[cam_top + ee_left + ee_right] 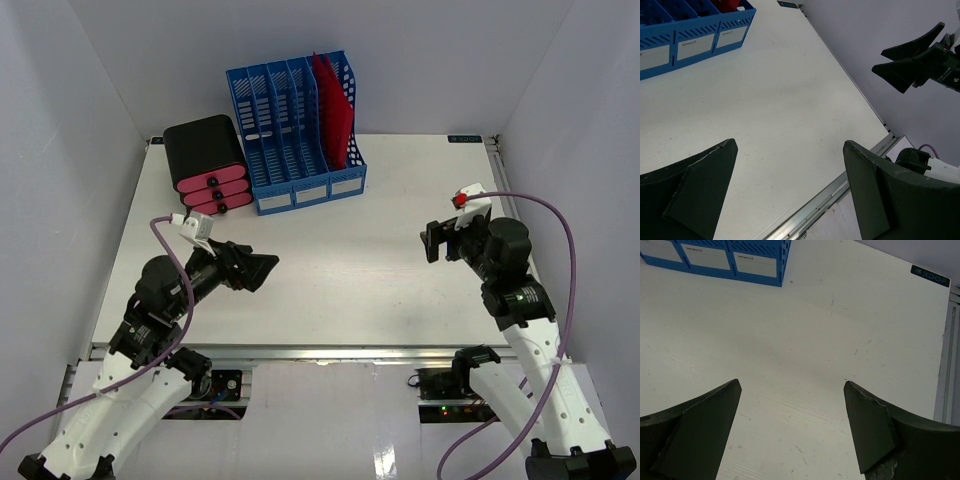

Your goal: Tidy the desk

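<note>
Desk [350,285] flat before me, long axis left-right, rail at near edge. Only top view shows black drawer box [205,150] and whole red folders [335,110] in blue rack [285,140]. Wrist views catch only part of rack. My left gripper [790,145] and right gripper [792,382] spread wide, empty.

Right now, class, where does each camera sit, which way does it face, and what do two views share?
Top external: above and behind, looking down on the desk; both arms, left pincer, right pincer.
Left wrist: faces right across the desk; own fingers, right pincer.
Right wrist: faces the far desk; own fingers.
Shared: the blue file rack.
</note>
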Controlling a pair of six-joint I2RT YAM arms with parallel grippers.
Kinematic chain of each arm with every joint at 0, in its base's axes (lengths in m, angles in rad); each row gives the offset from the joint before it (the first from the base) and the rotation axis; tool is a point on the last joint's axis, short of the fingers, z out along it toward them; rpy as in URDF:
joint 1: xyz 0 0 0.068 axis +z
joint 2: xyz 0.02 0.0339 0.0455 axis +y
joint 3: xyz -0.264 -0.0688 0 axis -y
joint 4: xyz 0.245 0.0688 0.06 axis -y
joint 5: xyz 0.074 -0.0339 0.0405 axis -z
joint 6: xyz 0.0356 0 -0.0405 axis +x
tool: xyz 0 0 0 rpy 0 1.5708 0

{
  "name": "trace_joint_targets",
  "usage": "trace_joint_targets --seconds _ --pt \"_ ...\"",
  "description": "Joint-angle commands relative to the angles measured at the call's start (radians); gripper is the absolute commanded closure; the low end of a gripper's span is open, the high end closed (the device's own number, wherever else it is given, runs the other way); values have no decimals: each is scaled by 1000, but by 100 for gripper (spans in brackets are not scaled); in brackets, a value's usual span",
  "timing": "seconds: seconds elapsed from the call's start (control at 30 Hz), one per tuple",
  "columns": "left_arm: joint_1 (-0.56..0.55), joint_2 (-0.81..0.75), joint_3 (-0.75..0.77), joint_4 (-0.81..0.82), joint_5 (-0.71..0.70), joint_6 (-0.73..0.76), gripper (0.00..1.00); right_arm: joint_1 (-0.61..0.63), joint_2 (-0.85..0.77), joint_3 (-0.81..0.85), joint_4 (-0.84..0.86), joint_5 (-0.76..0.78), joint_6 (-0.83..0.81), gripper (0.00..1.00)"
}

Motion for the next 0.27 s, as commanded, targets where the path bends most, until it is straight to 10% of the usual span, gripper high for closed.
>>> trace_joint_targets --seconds 0.0,0.23 --pt "3 -7 -4 1 3 -6 2 -5 -16 2 18 40 12 10" --pt "3 3 -4 2 4 -9 2 -5 -24 -15 21 35 11 10"
